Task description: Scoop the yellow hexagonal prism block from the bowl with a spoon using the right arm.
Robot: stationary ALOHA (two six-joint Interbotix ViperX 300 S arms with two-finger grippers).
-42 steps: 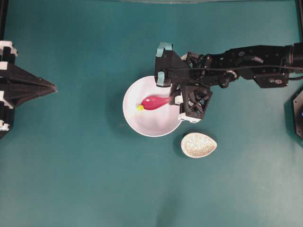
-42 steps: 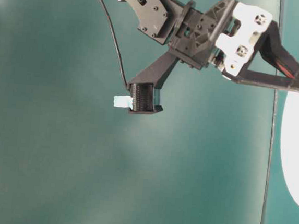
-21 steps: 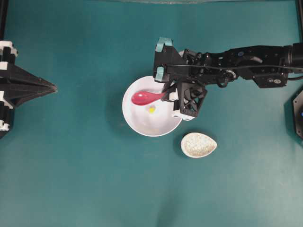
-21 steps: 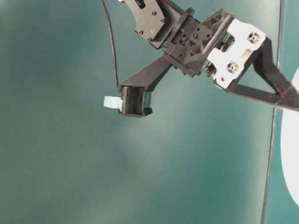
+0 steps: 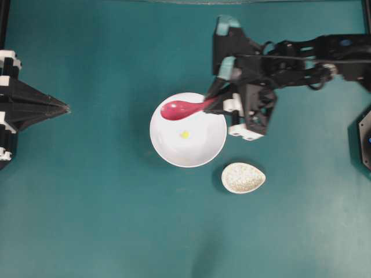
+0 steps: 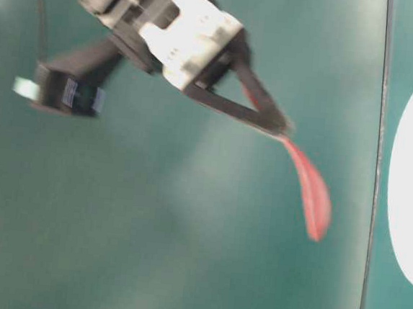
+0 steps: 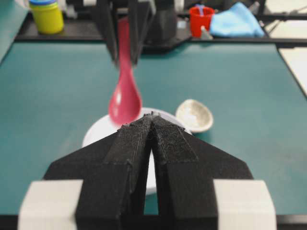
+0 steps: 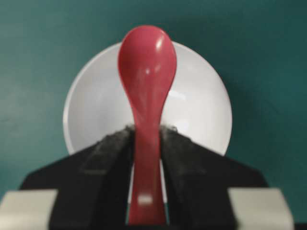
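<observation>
Spoon point(image 5: 182, 108) is clamped by its handle in right gripper point(image 5: 215, 105); scoop seen empty. Yellow block point(image 5: 185, 134) lies in bowl point(image 5: 215, 145), beyond fingertips, offset from spoon's long axis. Left gripper point(image 7: 152, 120): shut, farther off.

**Open counter, clutter near the bowl**

Wide bare teal counter point(image 5: 93, 220) lies left of and below the white bowl point(image 5: 200, 152). A speckled egg-shaped dish point(image 5: 243, 177) sits just beside the bowl's lower right. The red spoon point(image 5: 179, 108), held by the right gripper point(image 5: 213, 104), hangs over the bowl's upper rim. The left gripper point(image 5: 65, 107) points in from the far left edge, well apart.
</observation>
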